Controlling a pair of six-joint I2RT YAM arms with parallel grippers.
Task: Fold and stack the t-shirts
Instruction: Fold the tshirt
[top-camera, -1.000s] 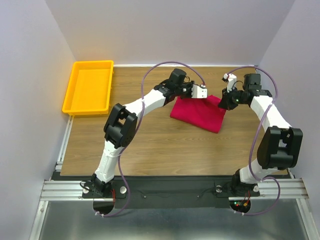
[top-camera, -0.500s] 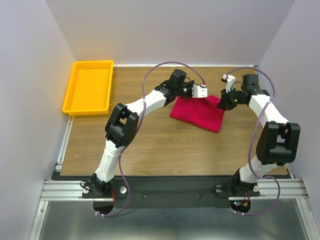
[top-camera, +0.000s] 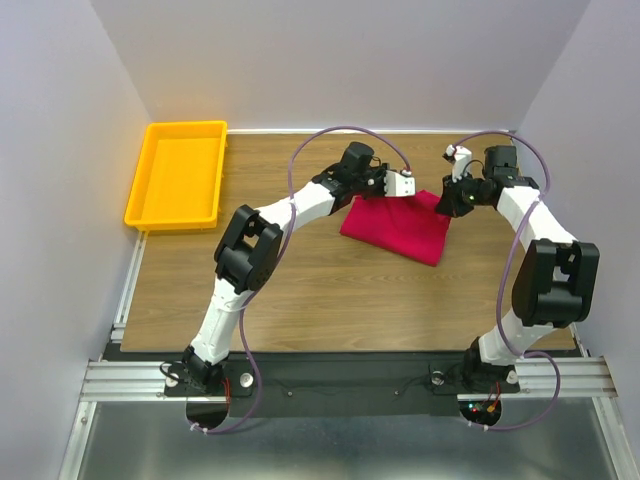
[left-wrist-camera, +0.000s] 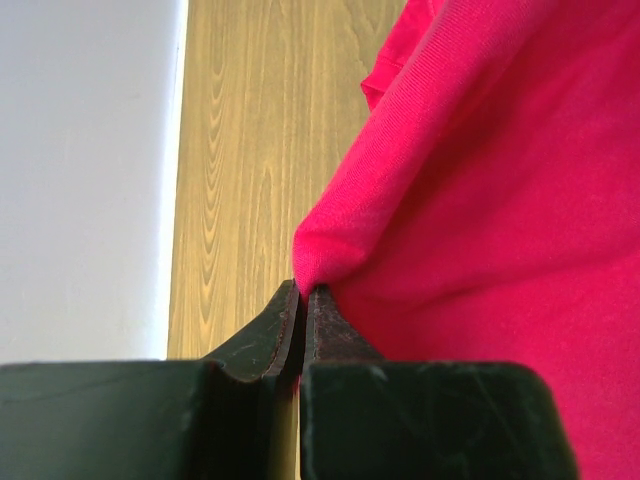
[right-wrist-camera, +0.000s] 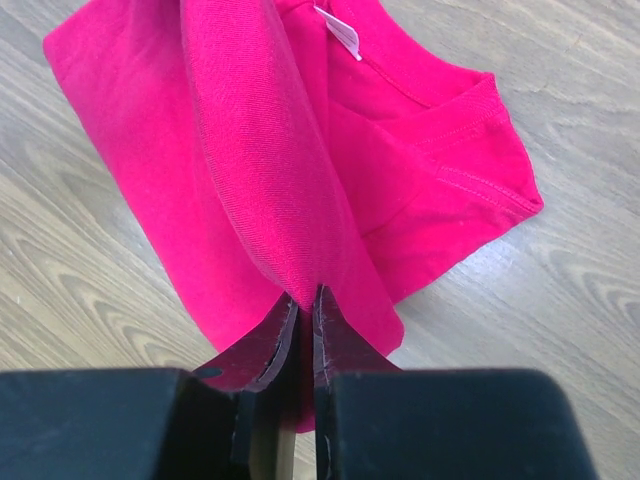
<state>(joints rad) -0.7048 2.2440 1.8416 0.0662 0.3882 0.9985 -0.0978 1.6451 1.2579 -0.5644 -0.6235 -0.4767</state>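
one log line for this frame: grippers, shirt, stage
stage: mid-fold | left gripper: shut on t-shirt, far-left corner | right gripper: shut on t-shirt, far-right corner, fabric lifted | rest of t-shirt: on table

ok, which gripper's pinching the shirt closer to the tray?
Left gripper, on the t-shirt's far edge; right gripper pinches its right corner, farther from the yellow tray.

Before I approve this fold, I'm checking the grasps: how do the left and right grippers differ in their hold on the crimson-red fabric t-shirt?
The left gripper pinches the crimson-red t-shirt along its far edge; the right gripper pinches near its far right corner. The left one grips a small bunched fold beside bare wooden table; the right one holds up a long ridge of cloth, with the white neck label beyond it. Both are shut on fabric.
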